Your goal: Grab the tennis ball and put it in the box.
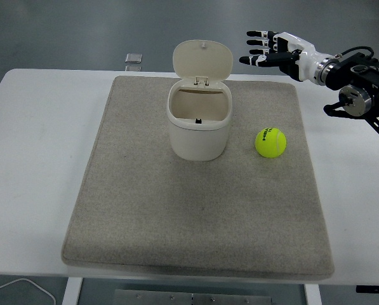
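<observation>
A yellow-green tennis ball [270,142] lies on the grey mat [195,210], to the right of a cream box [199,121] that stands upright with its hinged lid [202,60] raised. My right hand [265,49] is open, fingers spread and pointing left, held in the air above the mat's far right corner, well beyond and above the ball. It holds nothing. The left arm is out of view.
The mat covers most of the white table [30,146]. A small grey object [133,58] lies at the table's far edge, behind the box. A white cable [24,286] hangs below the near left edge.
</observation>
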